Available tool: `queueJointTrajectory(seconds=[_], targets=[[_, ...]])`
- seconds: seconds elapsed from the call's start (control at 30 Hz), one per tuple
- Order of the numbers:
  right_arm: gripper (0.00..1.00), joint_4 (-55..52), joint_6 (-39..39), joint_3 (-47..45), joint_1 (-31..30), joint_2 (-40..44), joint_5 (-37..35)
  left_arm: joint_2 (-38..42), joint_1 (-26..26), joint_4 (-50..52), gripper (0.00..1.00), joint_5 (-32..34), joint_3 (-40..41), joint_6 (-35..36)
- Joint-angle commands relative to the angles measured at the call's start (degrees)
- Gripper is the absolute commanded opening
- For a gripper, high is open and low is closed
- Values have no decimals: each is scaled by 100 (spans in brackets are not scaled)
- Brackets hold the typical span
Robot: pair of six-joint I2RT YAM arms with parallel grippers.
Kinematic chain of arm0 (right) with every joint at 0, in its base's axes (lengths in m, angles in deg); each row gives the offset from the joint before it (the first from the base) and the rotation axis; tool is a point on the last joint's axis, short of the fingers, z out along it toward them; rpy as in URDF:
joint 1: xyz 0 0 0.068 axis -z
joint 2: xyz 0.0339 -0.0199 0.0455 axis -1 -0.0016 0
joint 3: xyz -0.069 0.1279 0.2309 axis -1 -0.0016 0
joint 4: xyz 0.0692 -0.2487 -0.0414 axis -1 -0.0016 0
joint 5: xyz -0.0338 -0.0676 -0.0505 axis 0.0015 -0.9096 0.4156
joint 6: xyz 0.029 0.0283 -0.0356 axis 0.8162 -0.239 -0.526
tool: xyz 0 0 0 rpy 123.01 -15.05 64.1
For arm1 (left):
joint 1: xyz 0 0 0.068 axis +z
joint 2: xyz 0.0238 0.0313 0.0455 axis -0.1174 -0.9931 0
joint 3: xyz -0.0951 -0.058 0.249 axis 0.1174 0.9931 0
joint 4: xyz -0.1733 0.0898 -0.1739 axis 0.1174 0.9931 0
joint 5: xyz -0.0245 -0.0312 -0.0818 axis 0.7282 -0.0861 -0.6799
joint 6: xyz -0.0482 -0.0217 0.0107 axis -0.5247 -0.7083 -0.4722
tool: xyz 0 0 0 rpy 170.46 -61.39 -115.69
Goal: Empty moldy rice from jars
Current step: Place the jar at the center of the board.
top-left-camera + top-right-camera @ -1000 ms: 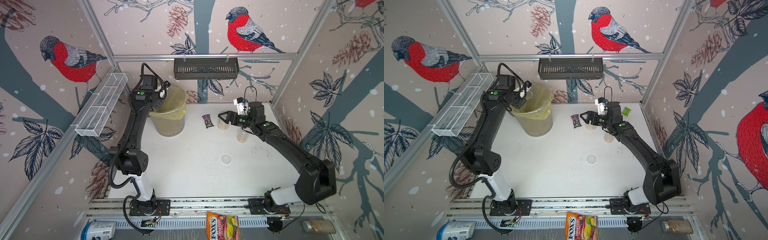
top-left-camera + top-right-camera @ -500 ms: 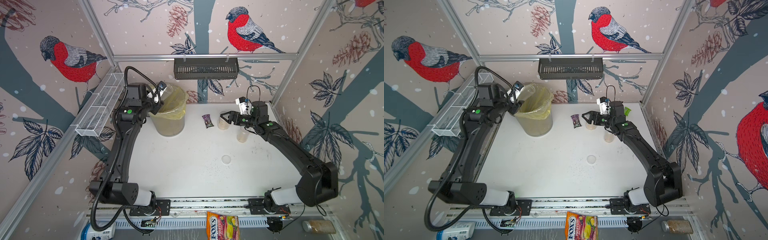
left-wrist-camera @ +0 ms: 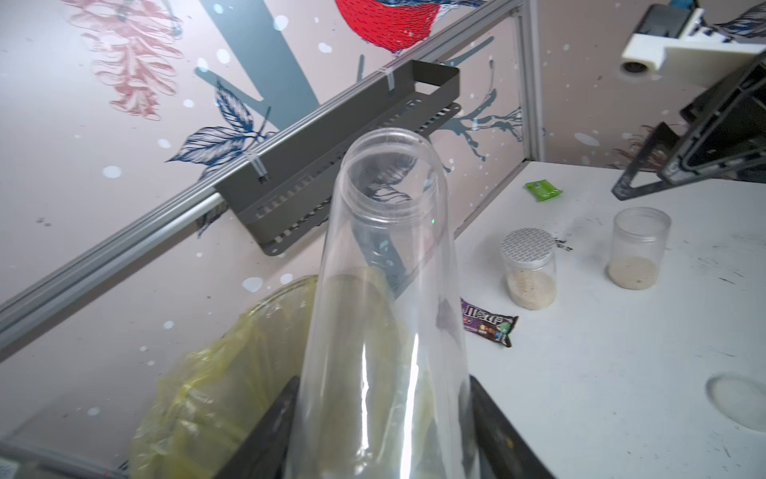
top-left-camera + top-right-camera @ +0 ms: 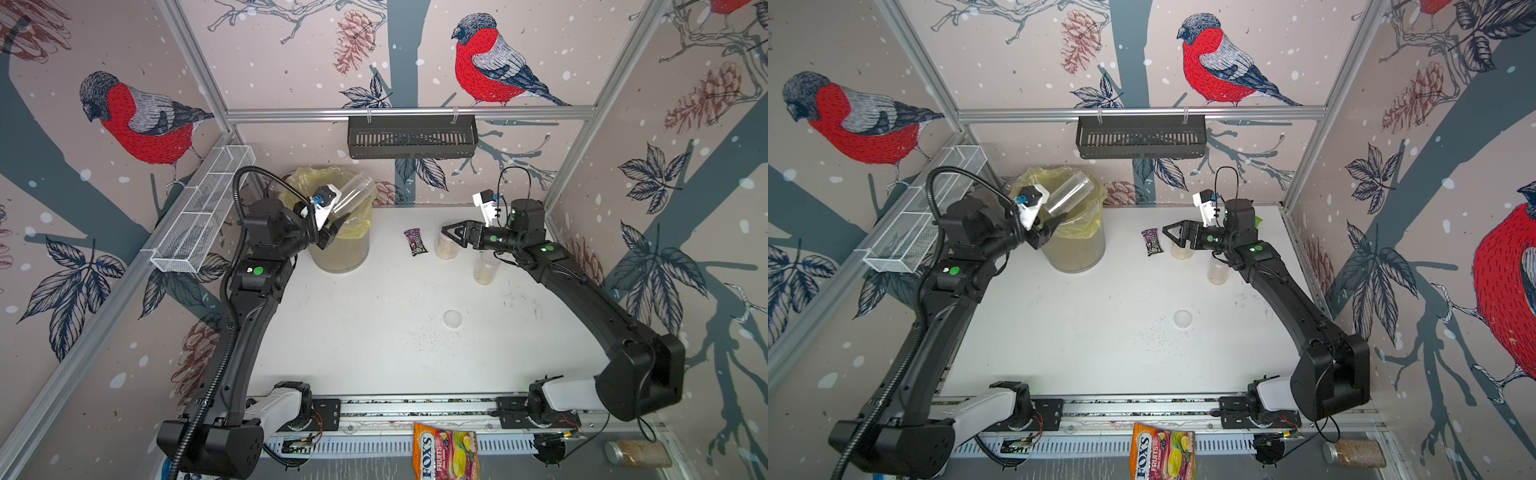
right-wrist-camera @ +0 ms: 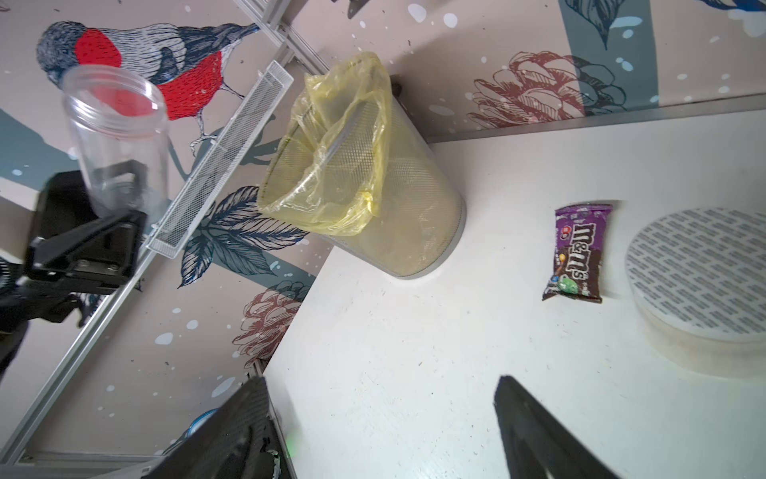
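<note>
Both top views: left hand (image 4: pixel 334 220) clenched on the base of an empty clear jar (image 4: pixel 353 193), mouth tilted up and away, up by the yellow-lined bin (image 4: pixel 340 257); right hand (image 4: pixel 449 236) released, spread above the silver-lidded jar (image 4: pixel 445 251). Left wrist: moldy rice (image 3: pixel 530 286) lies in that jar and the slim jar (image 3: pixel 640 249), both well apart from the left hand. Right wrist: bare worktop (image 5: pixel 414 373) between the fingers (image 5: pixel 526 423), dotted lid (image 5: pixel 696 273) just outside one.

I count four clear jars: one empty jar (image 4: pixel 353 193), one dotted-lid jar (image 3: pixel 528 269), one slim jar (image 3: pixel 638 249); two of them hold rice (image 3: pixel 632 271); one jar on its side at the front right, with brown contents; one loose lid (image 4: pixel 451 319) on the worktop (image 4: pixel 353 332); one mesh bin (image 4: pixel 340 253); one M&M's packet (image 4: pixel 415 242); one green packet (image 3: pixel 543 190); one Fox's bag (image 4: pixel 446 455); one white wire basket (image 4: pixel 199 216); one dark basket (image 4: pixel 411 139).
</note>
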Motion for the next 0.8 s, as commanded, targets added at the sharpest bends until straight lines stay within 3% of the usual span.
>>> queueJointTrajectory(seconds=[0.0, 0.4, 0.6, 0.77], targets=[[87, 209, -67, 103, 20, 125, 380, 90, -365, -1071, 0, -158, 411, -72], [79, 51, -106, 300, -18, 482, 588, -345, -1114, -2335, 0, -1137, 1410, -199], [71, -777, -455, 885, -361, 354, 365, -656, -1411, -3489, 0, -1444, 2001, -534], [66, -1366, -628, 1186, -514, 119, 311, -988, -1534, -3715, 0, -1516, 1996, -611]])
